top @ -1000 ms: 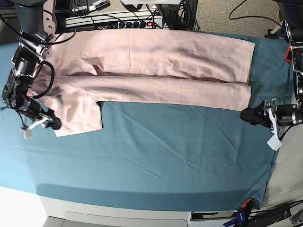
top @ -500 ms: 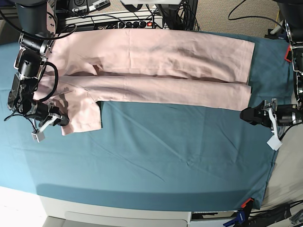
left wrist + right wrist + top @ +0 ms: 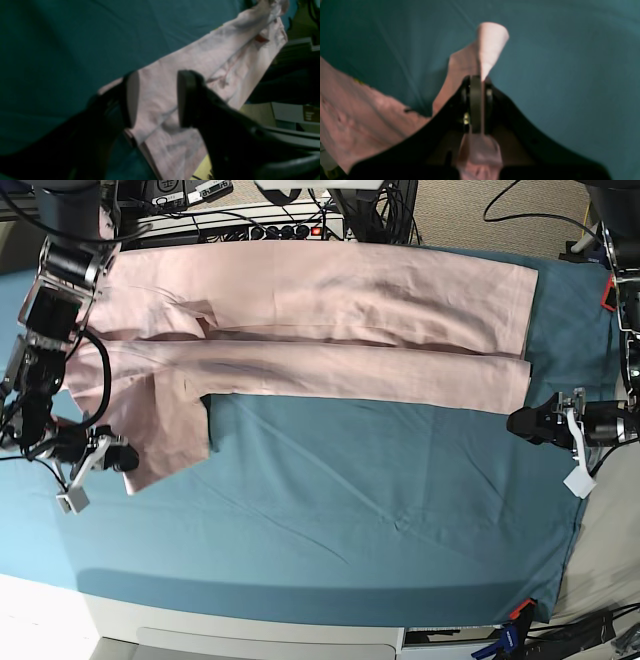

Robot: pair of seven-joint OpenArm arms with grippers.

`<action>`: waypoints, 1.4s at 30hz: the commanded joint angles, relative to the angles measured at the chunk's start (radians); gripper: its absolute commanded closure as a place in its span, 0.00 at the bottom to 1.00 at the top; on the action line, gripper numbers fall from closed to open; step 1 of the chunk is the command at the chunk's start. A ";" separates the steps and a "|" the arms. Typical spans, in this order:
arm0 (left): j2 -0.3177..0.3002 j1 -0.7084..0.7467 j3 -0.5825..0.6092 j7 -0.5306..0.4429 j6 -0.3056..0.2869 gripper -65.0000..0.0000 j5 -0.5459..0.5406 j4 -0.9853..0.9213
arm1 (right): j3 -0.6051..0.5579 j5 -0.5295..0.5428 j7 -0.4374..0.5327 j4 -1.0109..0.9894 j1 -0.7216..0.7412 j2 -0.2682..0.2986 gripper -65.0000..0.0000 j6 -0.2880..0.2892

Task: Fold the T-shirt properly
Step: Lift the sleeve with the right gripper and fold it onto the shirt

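We see the right fingers [image 3: 480, 82] pressed together on a thin pinch of the T-shirt [image 3: 330, 320], the pale pink cloth passing between them and standing up in a small cone just past their tips in the right wrist view. In the base view the right gripper [image 3: 118, 458] sits at the outer corner of the sleeve [image 3: 165, 430], which hangs off the near edge of the T-shirt's body and is pulled slightly askew toward that gripper. The left fingers [image 3: 130, 100] stand well apart with nothing between them; in the left wrist view we look through the gap at the hem end of the T-shirt lying flat below. In the base view the left gripper [image 3: 535, 423] hovers just beside the hem corner of the T-shirt, well above the cloth, and does not touch it. The T-shirt itself lies stretched lengthwise along the far half of the worktop [image 3: 380, 510], plain side up, folded so that a long crease runs down its middle. Around the T-shirt spreads the teal table cloth [image 3: 420, 480], lightly wrinkled in front of it. Beyond the T-shirt's far edge we make out a power strip [image 3: 270, 228] and a tangle of cables [image 3: 385, 205].
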 commanded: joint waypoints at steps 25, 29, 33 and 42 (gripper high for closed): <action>-0.022 -0.024 -0.008 -0.003 -0.005 0.59 -0.023 0.014 | 0.004 0.055 0.013 0.692 -0.779 -0.027 1.00 0.001; -0.022 -0.024 -0.008 -0.003 -0.005 0.59 -0.023 0.014 | 0.004 0.053 0.013 0.692 -0.798 -0.055 1.00 0.001; -0.022 -0.024 -0.008 -0.003 -0.005 0.59 -0.023 0.014 | 0.004 0.053 0.013 0.692 -0.800 -0.069 1.00 0.001; -0.019 -0.022 -0.008 -0.003 -0.005 0.59 -0.023 0.014 | 0.004 0.177 0.014 0.692 -0.800 -0.068 0.59 0.001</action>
